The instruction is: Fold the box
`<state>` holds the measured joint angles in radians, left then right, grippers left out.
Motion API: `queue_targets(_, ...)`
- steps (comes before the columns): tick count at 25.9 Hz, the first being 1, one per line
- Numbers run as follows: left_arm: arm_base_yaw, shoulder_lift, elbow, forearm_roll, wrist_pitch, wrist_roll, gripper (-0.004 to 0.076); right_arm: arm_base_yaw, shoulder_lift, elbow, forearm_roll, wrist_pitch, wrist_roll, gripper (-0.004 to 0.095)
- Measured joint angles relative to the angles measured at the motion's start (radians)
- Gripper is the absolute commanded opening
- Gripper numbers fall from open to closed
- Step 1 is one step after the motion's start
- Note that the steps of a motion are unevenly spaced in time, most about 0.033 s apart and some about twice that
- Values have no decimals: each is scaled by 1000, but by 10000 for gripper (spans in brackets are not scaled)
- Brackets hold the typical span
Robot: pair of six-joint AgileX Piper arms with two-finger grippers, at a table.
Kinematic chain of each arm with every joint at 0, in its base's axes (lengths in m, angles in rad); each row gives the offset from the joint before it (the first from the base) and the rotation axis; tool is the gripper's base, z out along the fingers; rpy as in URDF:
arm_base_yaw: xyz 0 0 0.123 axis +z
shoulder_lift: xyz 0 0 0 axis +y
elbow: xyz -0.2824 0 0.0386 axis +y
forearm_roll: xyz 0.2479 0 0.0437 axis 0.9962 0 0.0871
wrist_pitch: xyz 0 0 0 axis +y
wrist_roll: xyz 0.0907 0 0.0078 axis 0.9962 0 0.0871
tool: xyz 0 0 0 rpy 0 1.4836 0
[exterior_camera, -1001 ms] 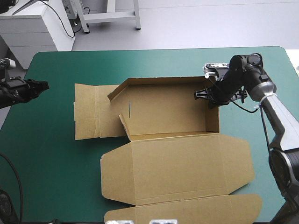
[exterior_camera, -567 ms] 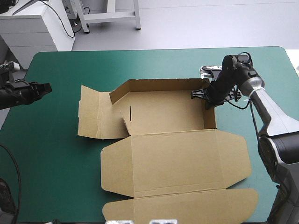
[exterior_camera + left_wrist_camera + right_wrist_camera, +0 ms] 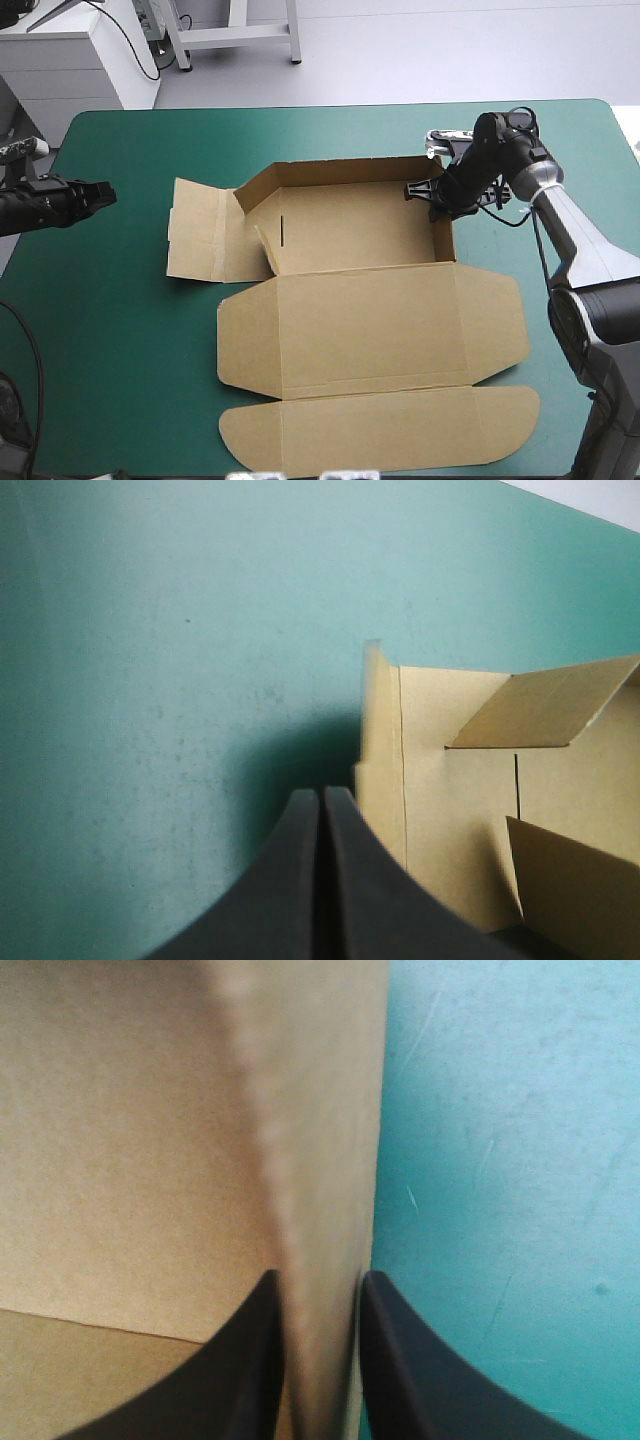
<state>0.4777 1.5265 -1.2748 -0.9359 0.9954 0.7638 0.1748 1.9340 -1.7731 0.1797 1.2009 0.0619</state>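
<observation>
I see the box (image 3: pixel 370 330) as plain brown all over, unprinted, with thin darker lines along its creases. The worktop cover (image 3: pixel 140 350) reads an even teal-green, flecked with faint pale scratches. The left tool (image 3: pixel 322 798) and the right tool (image 3: pixel 318 1282) both show plain black fingers.

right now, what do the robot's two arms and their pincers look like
The right arm has a black jointed wrist, then a smooth silver-grey tube, then a darker grey section lower down. What shows of the left arm is black. The left pincer and right pincer each have two matte black fingers tapering to narrow tips. No markings are visible.
</observation>
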Motion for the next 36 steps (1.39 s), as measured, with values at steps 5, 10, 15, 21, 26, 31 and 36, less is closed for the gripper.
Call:
queue_targets(5,0,5,0,0,10,0,-8,0,10,-38,4,-33,1,671)
queue_targets(10,0,8,0,0,14,0,-8,0,2,-154,-14,24,3,671)
queue_targets(15,0,12,0,0,14,11,-8,0,-67,-117,-12,35,26,671)
queue_targets(21,0,12,0,0,17,14,-8,0,-101,9,-12,38,30,670)
queue_targets(26,0,12,0,0,18,14,-8,0,-100,99,-12,31,25,670)
queue_targets(31,0,13,0,0,18,14,-8,0,-88,124,-6,21,16,640)
queue_targets(36,0,17,0,0,18,14,-8,0,-65,126,13,15,13,490)
